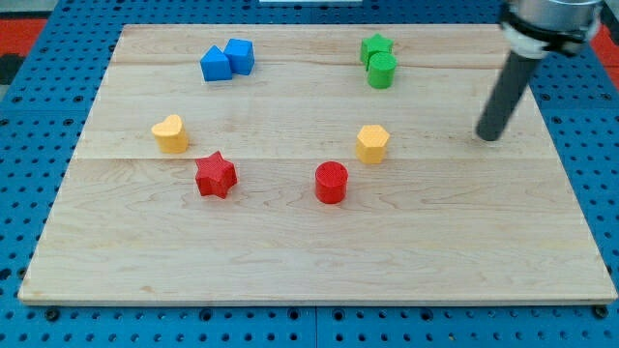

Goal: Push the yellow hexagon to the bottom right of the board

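Item: yellow hexagon (372, 143), centre-right of the table (290, 261), just up-right of the red cylinder (331, 182).

My tip (489, 135): right of frame, well apart from the hexagon; no gripper, nothing held.

Risk: a push from this side drives the hexagon left, perhaps into the cylinder.

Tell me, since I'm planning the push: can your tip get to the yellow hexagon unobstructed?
Probably yes. My tip stands to the view's right of the yellow hexagon, with only bare board between them.
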Motion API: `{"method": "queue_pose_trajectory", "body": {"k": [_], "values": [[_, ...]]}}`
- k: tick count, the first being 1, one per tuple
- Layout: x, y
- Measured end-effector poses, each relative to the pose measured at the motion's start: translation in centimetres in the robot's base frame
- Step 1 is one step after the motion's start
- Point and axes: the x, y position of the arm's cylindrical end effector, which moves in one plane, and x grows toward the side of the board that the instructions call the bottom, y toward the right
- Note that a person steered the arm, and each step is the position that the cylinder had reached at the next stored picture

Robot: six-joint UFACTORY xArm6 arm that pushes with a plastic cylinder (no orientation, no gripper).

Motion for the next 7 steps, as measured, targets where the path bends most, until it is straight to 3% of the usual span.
{"method": "queue_pose_trajectory", "body": {"k": [1,2,3,4,6,7], "values": [[-1.5,-2.2],[-3.1,-9.7],[-2.0,-12.9],[4.7,-12.3],[9.3,-12.1],[12.9,-8.9]]}}
